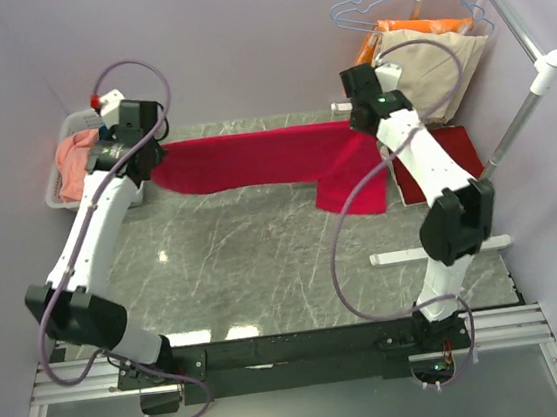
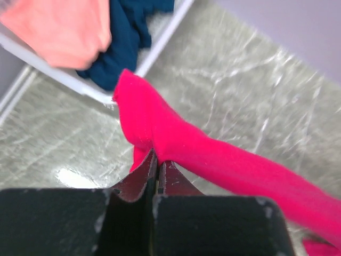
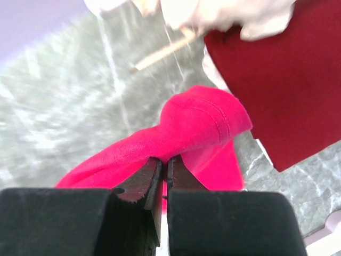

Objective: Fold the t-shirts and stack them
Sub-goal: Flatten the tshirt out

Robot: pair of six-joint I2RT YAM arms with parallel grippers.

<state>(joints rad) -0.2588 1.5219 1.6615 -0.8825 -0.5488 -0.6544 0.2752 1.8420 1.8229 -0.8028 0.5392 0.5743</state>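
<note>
A bright crimson-red t-shirt (image 1: 258, 157) hangs stretched across the far part of the table between both grippers. My left gripper (image 1: 147, 151) is shut on its left end (image 2: 154, 133). My right gripper (image 1: 364, 118) is shut on its right end (image 3: 197, 128), and a flap droops down to the table (image 1: 355, 188). A darker red t-shirt (image 1: 449, 159) lies flat at the far right, seen in the right wrist view (image 3: 282, 90). A salmon-pink t-shirt (image 1: 76, 156) and a dark teal-blue one (image 2: 122, 37) lie in the basket.
A white basket (image 1: 57, 183) stands at the far left edge of the table. Beige and orange bags stand below empty wire hangers on a white rack (image 1: 532, 89) at the far right. The rack's foot (image 1: 405, 254) lies on the table.
</note>
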